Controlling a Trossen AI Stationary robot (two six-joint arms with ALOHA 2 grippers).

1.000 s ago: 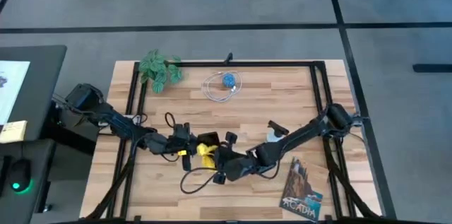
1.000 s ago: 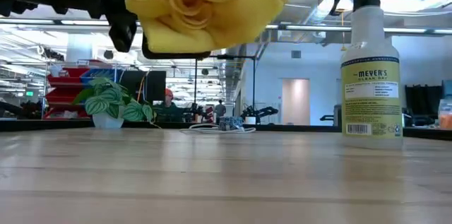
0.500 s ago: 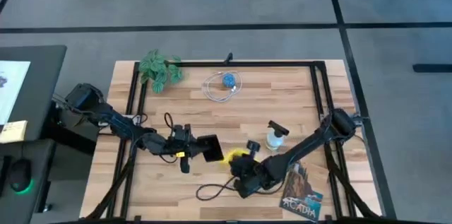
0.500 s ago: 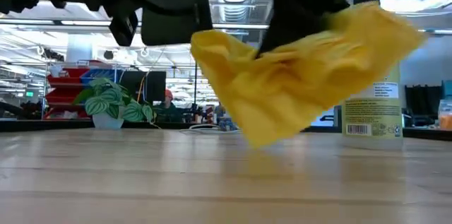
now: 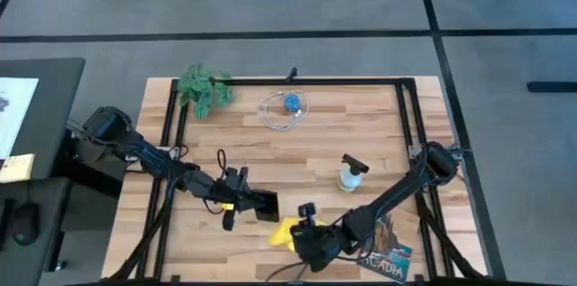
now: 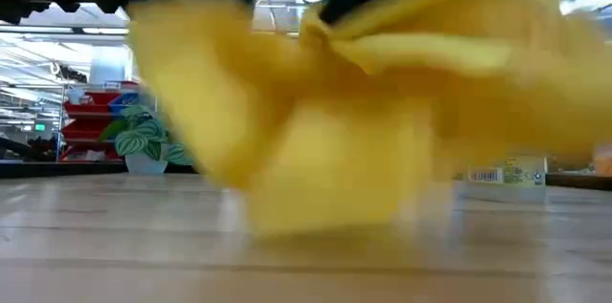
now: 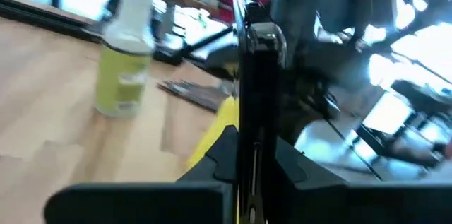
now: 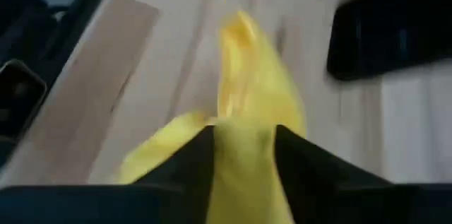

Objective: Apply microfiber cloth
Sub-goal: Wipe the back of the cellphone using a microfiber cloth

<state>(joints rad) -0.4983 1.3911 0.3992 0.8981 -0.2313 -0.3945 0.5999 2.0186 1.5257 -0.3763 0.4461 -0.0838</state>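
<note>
A: Where is the microfiber cloth [image 5: 287, 232] at this moment?

B: Low in the high view, a little left of centre, bunched at the tip of the right tool [image 5: 302, 235], whose fingers are pinched together on a fold of it. In the right wrist view it spills out yellow between them [image 8: 244, 160].

A: And the left tool [image 5: 245, 201]?

B: Just above and left of the cloth, clamped on the black smartphone [image 5: 263, 204]; its wrist view shows the phone held edge-on [image 7: 256, 97].

A: How would you expect the cloth to handle?

B: Light and limp, I judge. It drapes and folds, so only the pinched part is controlled. Gripping a thick bunch near the middle should let enough hang free to wipe with.

A: Anything close by on the counter [image 5: 252, 142]?

B: A spray bottle [image 5: 351, 174] to the upper right, and a booklet [image 5: 386, 245] at lower right.
</note>
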